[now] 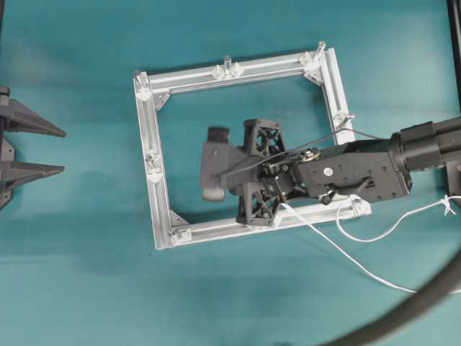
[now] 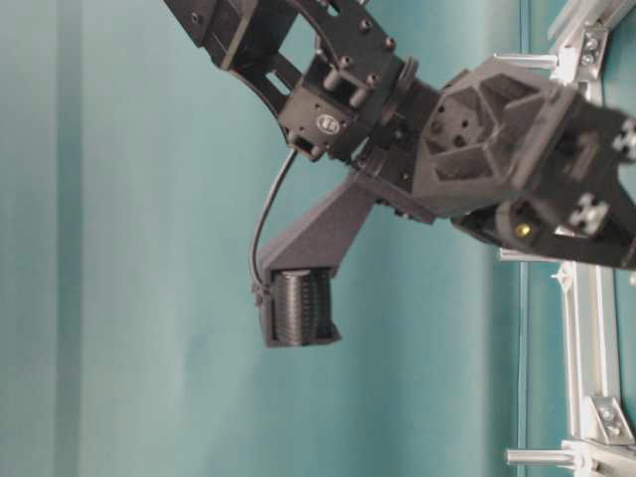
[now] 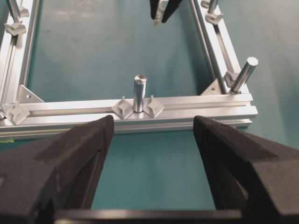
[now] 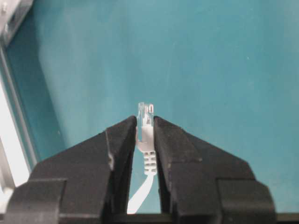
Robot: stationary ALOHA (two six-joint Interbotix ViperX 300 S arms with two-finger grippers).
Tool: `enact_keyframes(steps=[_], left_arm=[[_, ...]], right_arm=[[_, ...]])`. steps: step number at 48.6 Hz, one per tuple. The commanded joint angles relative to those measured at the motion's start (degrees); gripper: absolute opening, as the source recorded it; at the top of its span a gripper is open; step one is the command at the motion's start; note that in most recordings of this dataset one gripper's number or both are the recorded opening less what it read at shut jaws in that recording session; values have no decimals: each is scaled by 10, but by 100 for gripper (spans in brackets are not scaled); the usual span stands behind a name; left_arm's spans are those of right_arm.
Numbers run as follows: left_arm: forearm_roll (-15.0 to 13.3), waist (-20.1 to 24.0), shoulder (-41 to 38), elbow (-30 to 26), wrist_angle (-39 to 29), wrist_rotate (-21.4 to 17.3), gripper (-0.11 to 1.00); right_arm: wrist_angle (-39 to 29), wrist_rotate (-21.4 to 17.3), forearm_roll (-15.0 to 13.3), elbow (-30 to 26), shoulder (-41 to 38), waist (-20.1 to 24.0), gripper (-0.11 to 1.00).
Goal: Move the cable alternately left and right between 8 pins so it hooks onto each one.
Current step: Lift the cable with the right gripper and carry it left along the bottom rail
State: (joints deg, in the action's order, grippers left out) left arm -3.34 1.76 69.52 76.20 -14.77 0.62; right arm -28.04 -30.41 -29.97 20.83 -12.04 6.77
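The cable (image 1: 360, 268) is a thin white cord that runs from under my right arm (image 1: 346, 169), across the frame's lower right corner and loosely over the table to the right. Its clear plug (image 4: 145, 112) sticks out past my right gripper (image 4: 145, 122), which is shut on the boot just behind it above bare table inside the square aluminium frame (image 1: 162, 209). The left wrist view shows that gripper (image 3: 161, 11) pointing down with the plug. Pins (image 1: 227, 63) (image 1: 151, 157) (image 3: 139, 93) (image 3: 245, 72) stand on the frame. My left gripper (image 1: 61, 148) (image 3: 153, 126) stands open left of the frame, holding nothing.
A thick grey hose (image 1: 403, 310) curves across the lower right corner of the table. The right arm (image 2: 497, 149) hangs over the frame (image 2: 586, 328), and pins (image 2: 542, 457) stick up from the frame's rail. Teal table surrounds the frame.
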Motion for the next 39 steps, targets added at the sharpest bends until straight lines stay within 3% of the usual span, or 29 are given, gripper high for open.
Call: enact_keyframes(steps=[1, 11, 21, 32, 39], left_arm=[[2, -2, -4, -5, 4, 5, 72], [2, -2, -4, -4, 5, 5, 72], [2, -1, -4, -3, 6, 6, 72], [2, -2, -4, -5, 6, 5, 72], [2, -4, -4, -4, 6, 5, 72]], right_arm=[[-1, 47, 2, -22, 10, 9, 14], [-33, 193, 3, -66, -4, 46, 14], [-76, 308, 12, -118, -34, 99, 14], [-98, 369, 51, -180, -74, 138, 14], [-134, 386, 89, -237, -107, 160, 14]])
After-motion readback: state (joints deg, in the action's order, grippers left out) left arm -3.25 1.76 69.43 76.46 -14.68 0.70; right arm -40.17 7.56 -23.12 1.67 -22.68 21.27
